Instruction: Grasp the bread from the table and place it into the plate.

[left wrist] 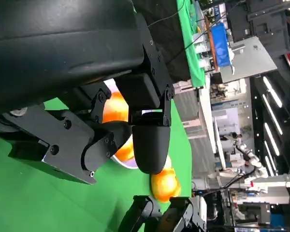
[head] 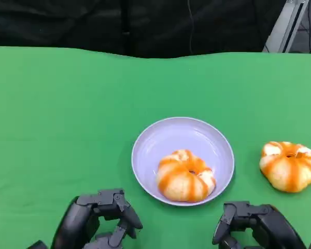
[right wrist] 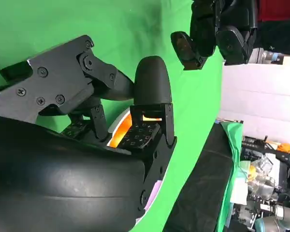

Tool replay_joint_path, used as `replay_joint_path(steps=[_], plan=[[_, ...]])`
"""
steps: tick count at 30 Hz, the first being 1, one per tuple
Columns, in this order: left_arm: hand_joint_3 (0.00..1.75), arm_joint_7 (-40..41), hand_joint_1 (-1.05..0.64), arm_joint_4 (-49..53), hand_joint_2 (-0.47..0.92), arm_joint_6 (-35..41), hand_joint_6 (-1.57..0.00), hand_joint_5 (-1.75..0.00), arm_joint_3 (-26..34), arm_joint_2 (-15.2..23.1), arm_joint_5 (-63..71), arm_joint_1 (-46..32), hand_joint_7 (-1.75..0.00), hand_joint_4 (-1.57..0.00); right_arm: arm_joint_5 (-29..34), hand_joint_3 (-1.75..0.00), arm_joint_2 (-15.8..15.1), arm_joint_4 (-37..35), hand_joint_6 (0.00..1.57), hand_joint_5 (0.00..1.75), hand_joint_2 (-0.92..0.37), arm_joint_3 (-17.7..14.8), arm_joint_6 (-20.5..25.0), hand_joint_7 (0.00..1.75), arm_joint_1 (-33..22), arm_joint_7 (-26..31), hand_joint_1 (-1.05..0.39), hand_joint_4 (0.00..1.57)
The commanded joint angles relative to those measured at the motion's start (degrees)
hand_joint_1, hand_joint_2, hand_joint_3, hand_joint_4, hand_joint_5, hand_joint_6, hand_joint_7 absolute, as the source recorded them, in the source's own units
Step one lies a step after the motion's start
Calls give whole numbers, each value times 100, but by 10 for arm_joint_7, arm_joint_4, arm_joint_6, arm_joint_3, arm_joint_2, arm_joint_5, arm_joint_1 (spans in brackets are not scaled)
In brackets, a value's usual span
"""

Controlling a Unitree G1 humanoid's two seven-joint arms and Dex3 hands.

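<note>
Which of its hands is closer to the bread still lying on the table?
Right. The right hand sits just below and left of the loose bread in the head view. The left hand is farther off, below and left of the plate.

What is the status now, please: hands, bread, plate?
Left hand and right hand closed, holding nothing. One bread in the plate; second bread on the table, right of the plate. Nothing in the way.

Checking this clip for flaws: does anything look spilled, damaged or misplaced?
Nothing stands out. One bread sits inside the plate, another bread lies intact on the table beside it.
</note>
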State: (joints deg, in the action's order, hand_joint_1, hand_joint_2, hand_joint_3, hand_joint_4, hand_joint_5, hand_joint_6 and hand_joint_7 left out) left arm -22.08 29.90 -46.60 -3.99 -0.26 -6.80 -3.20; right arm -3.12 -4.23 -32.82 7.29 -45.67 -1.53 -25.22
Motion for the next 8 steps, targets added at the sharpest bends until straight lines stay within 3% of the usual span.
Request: replay_joint_path(steps=[1, 8], plan=[[108, 7, -5, -9, 56, 4, -100, -151, 3, 4, 2, -4, -116, -88, -3, -96, -8, 4, 87, 143, -62, -4, -5, 117, -6, 0, -9, 85], [120, 9, -6, -12, 52, 5, -94, -155, -9, -7, 9, -2, -124, -86, -15, -96, -17, 19, 87, 144, -62, -7, 6, 117, -10, -11, -9, 85]])
